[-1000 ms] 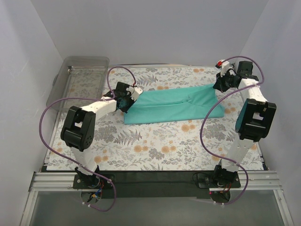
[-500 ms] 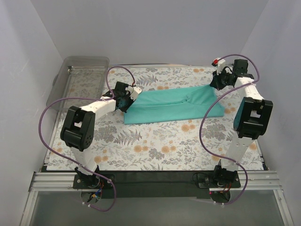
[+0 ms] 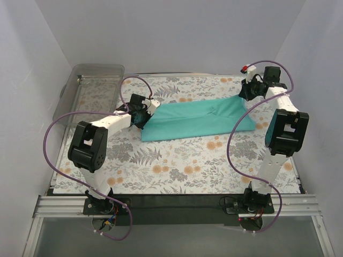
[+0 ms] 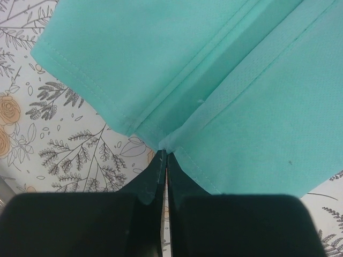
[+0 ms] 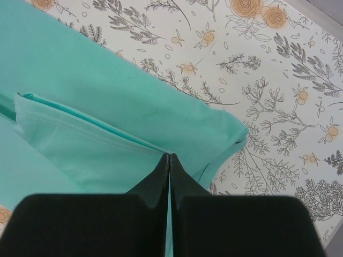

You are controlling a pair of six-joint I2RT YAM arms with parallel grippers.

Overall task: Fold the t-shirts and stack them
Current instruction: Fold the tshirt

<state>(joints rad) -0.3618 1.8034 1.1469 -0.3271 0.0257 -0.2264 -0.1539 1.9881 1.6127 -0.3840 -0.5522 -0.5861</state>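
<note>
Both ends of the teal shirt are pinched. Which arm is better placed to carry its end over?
Right, probably. The right gripper is shut on the teal shirt's far right corner, with cloth drawn up toward it. The left gripper clamps the left edge where the folds meet, suiting an anchor.

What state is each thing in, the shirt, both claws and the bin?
t-shirt: folded lengthwise, gripped at both ends.
left claw: shut on the t-shirt's left end.
right claw: shut on the t-shirt's right end.
clear bin: upright, no shirts inside.
</note>
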